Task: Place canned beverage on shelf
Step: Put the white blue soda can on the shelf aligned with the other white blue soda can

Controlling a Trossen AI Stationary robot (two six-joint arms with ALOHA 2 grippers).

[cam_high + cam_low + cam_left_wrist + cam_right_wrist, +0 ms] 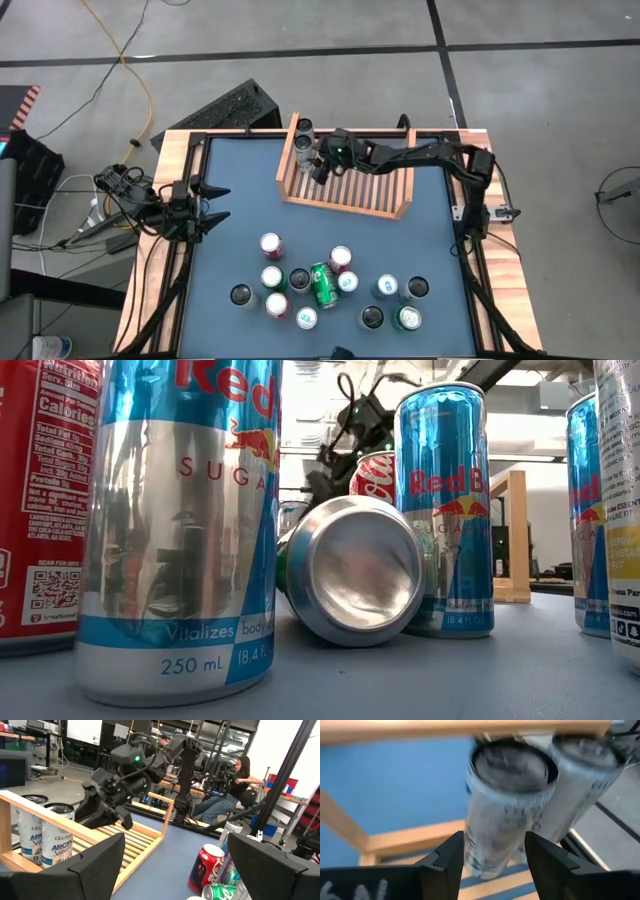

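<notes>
The shelf (345, 190), a light wooden slatted tray, lies on the blue table at the far middle. Two tall white cans (303, 148) (304, 127) stand upright on its slats in the far-left corner; they also show in the left wrist view (57, 837). My right gripper (320, 172) hangs over the shelf just beside the nearer can (505, 805), fingers apart and slanting down. My left gripper (215, 205) waits open at the table's left edge.
Several cans stand grouped on the table's near half (300, 280), with a green can (323, 285) lying on its side among them. They fill the low view (350, 570). A person (235, 785) sits in the room beyond the table. The shelf's right part holds nothing.
</notes>
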